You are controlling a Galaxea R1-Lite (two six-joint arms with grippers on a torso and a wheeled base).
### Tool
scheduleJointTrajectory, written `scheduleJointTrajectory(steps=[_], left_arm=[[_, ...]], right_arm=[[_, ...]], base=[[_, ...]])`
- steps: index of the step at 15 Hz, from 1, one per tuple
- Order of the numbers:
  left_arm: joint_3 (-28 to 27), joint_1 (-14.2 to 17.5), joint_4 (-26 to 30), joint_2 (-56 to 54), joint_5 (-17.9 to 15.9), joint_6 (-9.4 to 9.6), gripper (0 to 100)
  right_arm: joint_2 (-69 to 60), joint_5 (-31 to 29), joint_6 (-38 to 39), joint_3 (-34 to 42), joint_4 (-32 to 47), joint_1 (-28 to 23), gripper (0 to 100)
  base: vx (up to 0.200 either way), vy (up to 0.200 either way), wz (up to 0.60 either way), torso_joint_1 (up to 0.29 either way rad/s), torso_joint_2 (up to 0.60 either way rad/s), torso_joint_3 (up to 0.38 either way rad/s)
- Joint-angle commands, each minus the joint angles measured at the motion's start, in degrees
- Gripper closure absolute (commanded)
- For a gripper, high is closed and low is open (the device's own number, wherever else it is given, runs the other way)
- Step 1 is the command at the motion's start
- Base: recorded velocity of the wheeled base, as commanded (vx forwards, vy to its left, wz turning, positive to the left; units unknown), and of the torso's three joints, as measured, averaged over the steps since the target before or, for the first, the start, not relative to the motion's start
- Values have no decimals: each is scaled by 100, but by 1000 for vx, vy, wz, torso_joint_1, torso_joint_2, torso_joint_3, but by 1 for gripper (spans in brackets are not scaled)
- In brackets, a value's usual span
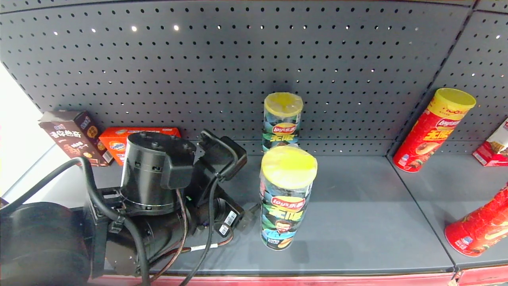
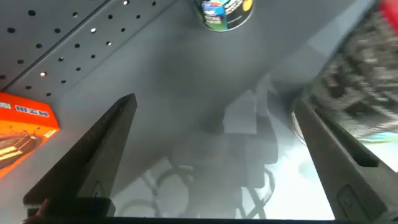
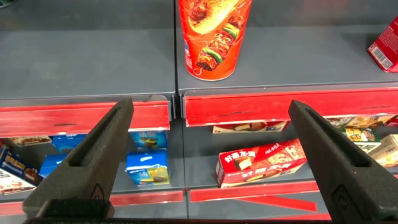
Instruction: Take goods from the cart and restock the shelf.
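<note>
Two dark-patterned chip cans with yellow lids stand upright in the middle of the grey shelf (image 1: 357, 222), the front can (image 1: 287, 198) ahead of the back can (image 1: 282, 119). My left gripper (image 2: 214, 155) is open and low over the shelf, just left of the front can. That can (image 2: 364, 68) shows blurred beside one finger (image 2: 336, 149), and nothing lies between the fingers. The back can (image 2: 221, 12) stands farther off. My right gripper (image 3: 217, 155) is open and holds nothing, facing a red chip can (image 3: 214, 37) on another shelf.
A brown box (image 1: 73, 137) and an orange box (image 1: 131, 141) stand at the back left. In the bay to the right, one red can (image 1: 432, 131) stands upright near the back panel, another (image 1: 480, 226) stands upright near the front edge, and there is a red box (image 1: 494, 147). Boxes (image 3: 261, 165) fill the lower shelf.
</note>
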State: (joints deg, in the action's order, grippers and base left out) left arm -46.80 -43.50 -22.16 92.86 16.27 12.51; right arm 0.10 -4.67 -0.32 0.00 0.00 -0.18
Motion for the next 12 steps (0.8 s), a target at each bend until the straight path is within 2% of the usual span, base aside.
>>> scheduleJointTrajectory(steps=[1,9,10,12], left_arm=[[4,-45,-7,-39,7,-3,0],[48,-45,-16,-22,7,-3,0],[57,-63,-16,-13,-1,-20,0],[57,-19,-16,-31,7,-187,0]], right_arm=[[8,1,-3,0,0,1,0],[8,1,5,0,0,1,0],[8,1,5,0,0,1,0],[8,1,-3,0,0,1,0]], base=[[0,0,0,0,0,0],[0,0,0,0,0,0],[0,0,0,0,0,0],[0,0,0,0,0,0]])
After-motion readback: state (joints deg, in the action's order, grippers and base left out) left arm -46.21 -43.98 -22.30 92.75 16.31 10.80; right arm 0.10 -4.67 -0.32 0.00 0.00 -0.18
